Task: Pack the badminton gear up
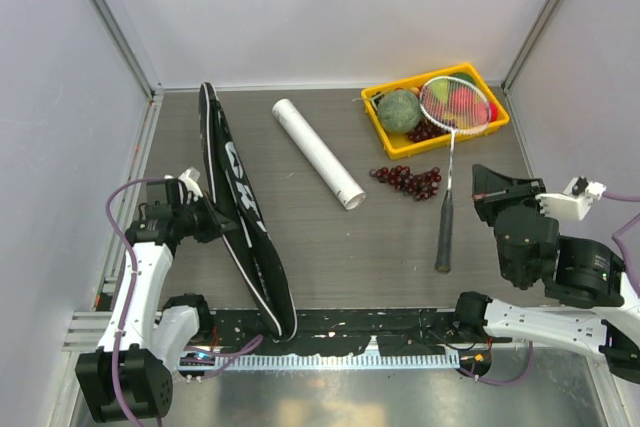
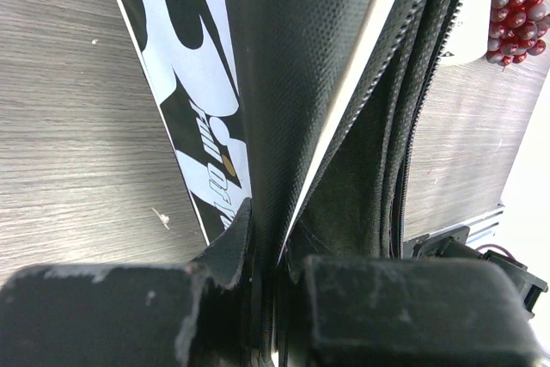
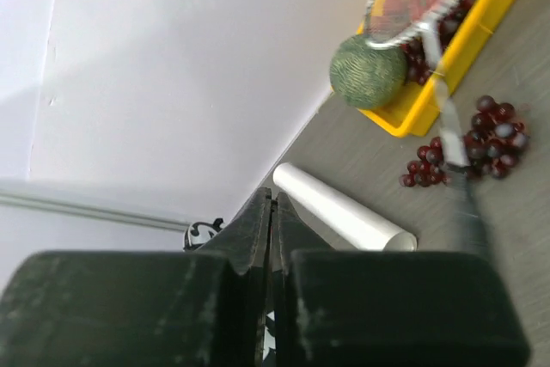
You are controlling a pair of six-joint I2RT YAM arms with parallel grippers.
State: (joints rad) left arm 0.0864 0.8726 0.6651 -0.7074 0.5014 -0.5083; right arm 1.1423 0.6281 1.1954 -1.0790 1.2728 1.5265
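Top external view: the black bag point(image 1: 243, 209) is seen raised on its long edge along the left of the table point(image 1: 350, 267), running from the far wall towards the arm bases. It is gripped about midway by the left gripper point(image 1: 207, 215). In the left wrist view, the two fingers point(image 2: 404, 298) are pressed tight on a fold of the bag's fabric beside the open zip, with white lettering visible on the bag's side.

The long white tube point(image 1: 318, 152) is laid diagonally near the middle of the table, apart from the bag. One racket point(image 1: 449, 162) is placed with its silver head resting over the fruit in the yellow tray point(image 1: 378, 119) and its black handle lying on the table towards the near edge. A dark red grape bunch point(image 1: 407, 180) is found just left of the shaft. A round green fruit point(image 3: 368, 72) is held in the tray's left end.

The right gripper point(image 1: 482, 187) is raised to the right of the racket handle. Its fingers are shown closed together on nothing in the right wrist view.
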